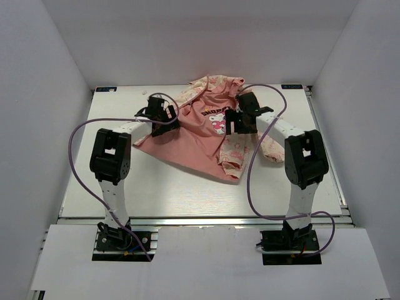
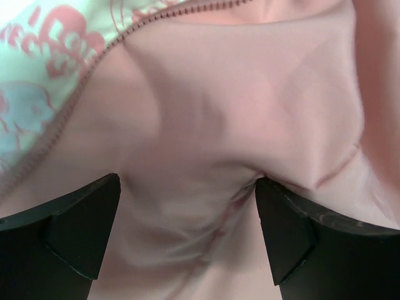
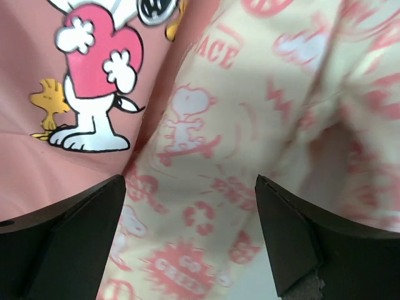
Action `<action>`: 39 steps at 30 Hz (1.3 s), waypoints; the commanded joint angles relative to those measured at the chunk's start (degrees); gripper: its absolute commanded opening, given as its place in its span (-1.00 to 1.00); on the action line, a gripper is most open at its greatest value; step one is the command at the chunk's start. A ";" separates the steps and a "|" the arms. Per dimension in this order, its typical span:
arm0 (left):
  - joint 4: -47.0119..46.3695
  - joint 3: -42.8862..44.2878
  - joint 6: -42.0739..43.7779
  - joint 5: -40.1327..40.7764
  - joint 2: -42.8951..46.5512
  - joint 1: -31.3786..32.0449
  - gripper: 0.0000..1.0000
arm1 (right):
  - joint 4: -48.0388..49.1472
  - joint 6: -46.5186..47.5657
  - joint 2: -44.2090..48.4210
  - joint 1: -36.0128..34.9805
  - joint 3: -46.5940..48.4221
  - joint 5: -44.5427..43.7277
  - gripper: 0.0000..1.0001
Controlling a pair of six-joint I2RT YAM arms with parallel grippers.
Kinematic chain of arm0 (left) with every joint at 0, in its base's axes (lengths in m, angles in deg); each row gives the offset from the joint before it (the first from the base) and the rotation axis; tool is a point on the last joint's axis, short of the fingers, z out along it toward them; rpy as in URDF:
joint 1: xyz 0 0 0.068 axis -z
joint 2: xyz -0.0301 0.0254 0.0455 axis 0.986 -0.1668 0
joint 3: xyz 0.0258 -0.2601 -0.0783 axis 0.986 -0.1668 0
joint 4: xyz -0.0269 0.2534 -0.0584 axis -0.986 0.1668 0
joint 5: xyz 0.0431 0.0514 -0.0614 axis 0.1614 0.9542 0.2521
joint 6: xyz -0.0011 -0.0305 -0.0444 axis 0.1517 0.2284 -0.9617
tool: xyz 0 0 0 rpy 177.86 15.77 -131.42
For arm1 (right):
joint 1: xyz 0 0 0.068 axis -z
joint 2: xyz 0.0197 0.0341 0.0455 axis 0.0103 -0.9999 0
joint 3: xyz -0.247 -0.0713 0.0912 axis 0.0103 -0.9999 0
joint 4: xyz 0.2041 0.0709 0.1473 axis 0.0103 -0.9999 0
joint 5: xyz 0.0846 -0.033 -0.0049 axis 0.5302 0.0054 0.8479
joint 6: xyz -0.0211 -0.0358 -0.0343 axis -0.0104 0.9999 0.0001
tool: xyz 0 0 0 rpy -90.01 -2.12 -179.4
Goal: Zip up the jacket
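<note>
the white table (image 1: 187, 187) carries the jacket (image 1: 181, 140) toward its far middle, lying crumpled and open with a pink face up and a cream printed sleeve on the right. it looks light, soft and floppy, likely to bunch and slide rather than keep its shape. the sensible hold is on the front edges beside the zipper, one side pinned while the other is drawn. the left gripper (image 2: 187, 237) hovers over pink cloth, spread wide and empty; the right gripper (image 3: 190, 240) hangs equally wide and empty over the printed cream cloth. a purple cable (image 1: 249, 181) loops near the sleeve. folds hide much of the zipper teeth (image 2: 94, 69); no slider shows.
</note>
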 commanded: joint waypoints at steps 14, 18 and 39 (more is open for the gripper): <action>31.15 0.87 -5.95 20.39 18.70 -8.37 0.96 | -15.17 -12.09 6.46 -15.99 0.56 -9.52 0.48; 39.42 3.08 -3.86 32.42 16.41 -10.85 0.96 | -18.34 -13.51 0.31 -16.43 4.07 -9.87 0.24; 19.76 -4.20 2.66 9.35 9.81 -15.86 0.95 | -19.67 -10.79 0.99 -16.44 4.43 -12.78 -0.87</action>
